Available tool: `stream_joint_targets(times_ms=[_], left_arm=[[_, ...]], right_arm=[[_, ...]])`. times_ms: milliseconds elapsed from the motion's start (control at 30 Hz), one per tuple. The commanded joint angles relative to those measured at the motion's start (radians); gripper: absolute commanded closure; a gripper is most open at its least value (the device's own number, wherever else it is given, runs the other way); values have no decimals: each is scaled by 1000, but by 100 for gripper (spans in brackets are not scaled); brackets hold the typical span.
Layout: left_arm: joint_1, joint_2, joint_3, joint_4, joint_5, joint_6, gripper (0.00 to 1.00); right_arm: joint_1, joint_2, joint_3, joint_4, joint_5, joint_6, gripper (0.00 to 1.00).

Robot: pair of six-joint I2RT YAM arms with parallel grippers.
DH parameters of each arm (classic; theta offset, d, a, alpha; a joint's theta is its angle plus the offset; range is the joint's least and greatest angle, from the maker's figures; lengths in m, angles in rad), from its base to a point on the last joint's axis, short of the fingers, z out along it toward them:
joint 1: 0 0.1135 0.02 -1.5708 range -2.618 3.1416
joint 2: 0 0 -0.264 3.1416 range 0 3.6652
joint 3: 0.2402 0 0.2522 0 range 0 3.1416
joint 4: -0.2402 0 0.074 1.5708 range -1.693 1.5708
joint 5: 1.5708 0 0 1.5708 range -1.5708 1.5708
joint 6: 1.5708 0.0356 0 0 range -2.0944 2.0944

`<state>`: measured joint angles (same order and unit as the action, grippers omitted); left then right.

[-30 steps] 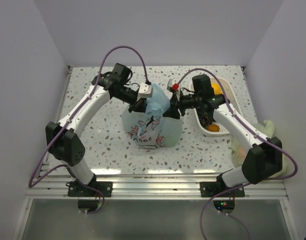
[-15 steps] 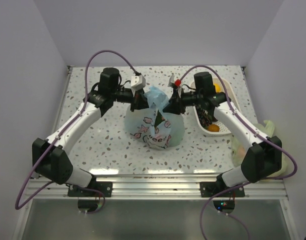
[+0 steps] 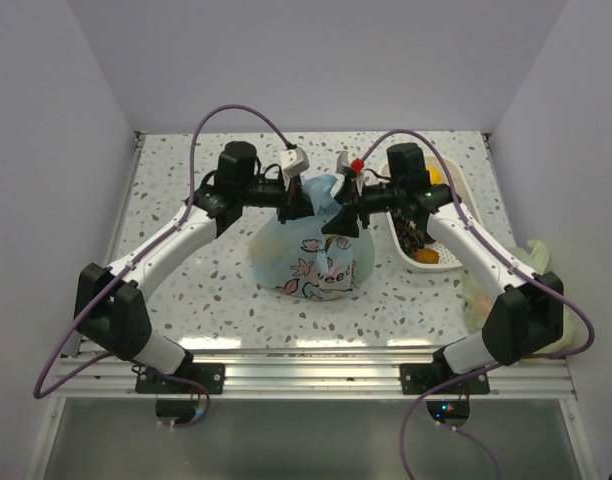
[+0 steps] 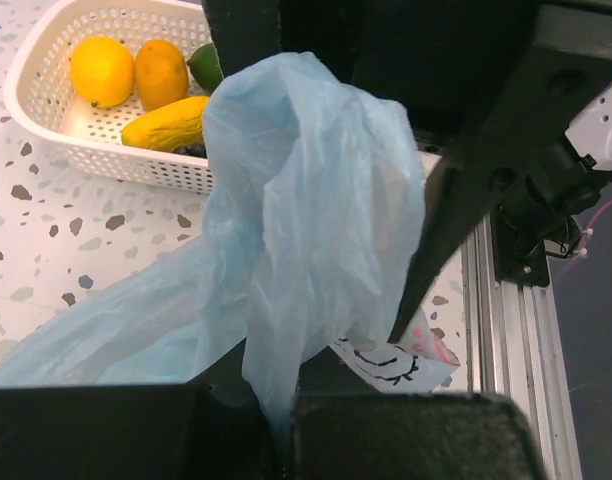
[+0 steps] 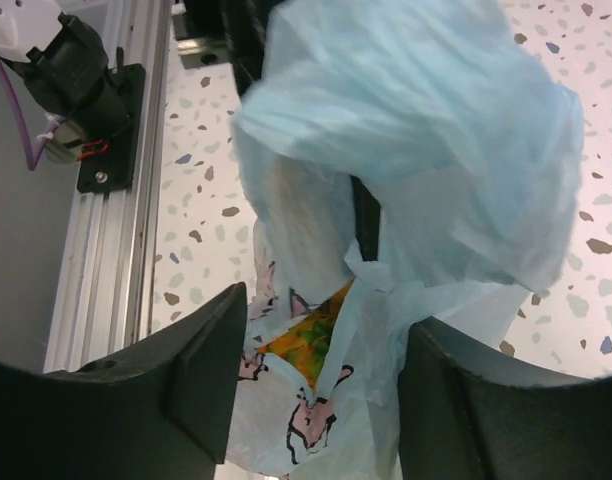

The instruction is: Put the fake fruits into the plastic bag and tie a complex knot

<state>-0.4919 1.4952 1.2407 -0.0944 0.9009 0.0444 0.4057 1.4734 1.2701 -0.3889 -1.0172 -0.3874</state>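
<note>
One plastic bag (image 3: 311, 255) sits at table (image 3: 216, 290) centre. Left gripper (image 3: 304, 206) pinches its bunched top. Right gripper (image 5: 321, 350), jaws apart, straddles a handle strip. Four fake fruits (image 4: 101, 70) show in one basket (image 4: 136, 165) at 2 o'clock. The 9 o'clock table edge is well apart from the bag.

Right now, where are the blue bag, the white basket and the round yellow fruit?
blue bag (image 3: 306, 262), top view, its printed front.
white basket (image 4: 126, 165), left wrist view, its near wall.
round yellow fruit (image 4: 101, 70), left wrist view, its middle.
</note>
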Motion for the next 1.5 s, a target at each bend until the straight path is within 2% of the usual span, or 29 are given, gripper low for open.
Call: stream_joint_targets(times_ms=[0,167,367,433,467,533,567,667,700,733,767,800,833,900,933,1033,1100,1133,1167,1300,1467], left_arm=[[-11,37,49,-19,-29,17,100],[-33,83,123,-77,-19,77,100],[-48,125,201,-88,159,110,100],[-57,149,245,-181,191,174,100],[-66,175,294,-223,213,201,100],[-68,198,333,-333,230,263,98],[-68,215,374,-431,237,300,94],[-65,220,446,-603,190,432,83],[-59,217,457,-638,187,461,81],[-45,214,474,-677,185,519,72],[-34,203,480,-739,181,540,68],[-21,200,485,-770,184,558,64],[2,195,502,-810,187,618,55],[25,189,520,-924,181,676,48],[47,185,535,-964,171,740,39],[93,160,533,-1103,162,843,31],[107,140,511,-1120,147,882,27],[111,126,482,-1119,132,887,20],[113,96,467,-1108,112,890,19],[162,30,384,-1013,131,852,19],[280,29,324,-800,187,698,28]], right_arm=[[18,-15,14,9,-67,-16,41],[44,-9,18,-7,-60,-28,30],[64,11,9,38,5,-18,34],[64,18,11,50,15,-5,40],[64,21,12,54,14,-1,54],[62,31,25,53,15,10,67],[64,36,29,53,19,10,78],[64,28,23,47,35,5,95],[64,27,20,44,37,2,96],[64,24,18,42,43,-2,98],[64,24,14,36,48,-7,100],[62,22,12,35,55,-10,100],[64,21,11,35,57,-13,100],[64,18,8,36,63,-13,100],[64,18,8,35,65,-11,100],[61,16,8,36,78,-13,100],[59,16,9,38,92,-10,100],[61,15,9,39,94,-5,100],[59,13,9,42,94,-5,100],[53,7,8,48,89,1,100],[51,-18,-11,50,46,-60,100]])
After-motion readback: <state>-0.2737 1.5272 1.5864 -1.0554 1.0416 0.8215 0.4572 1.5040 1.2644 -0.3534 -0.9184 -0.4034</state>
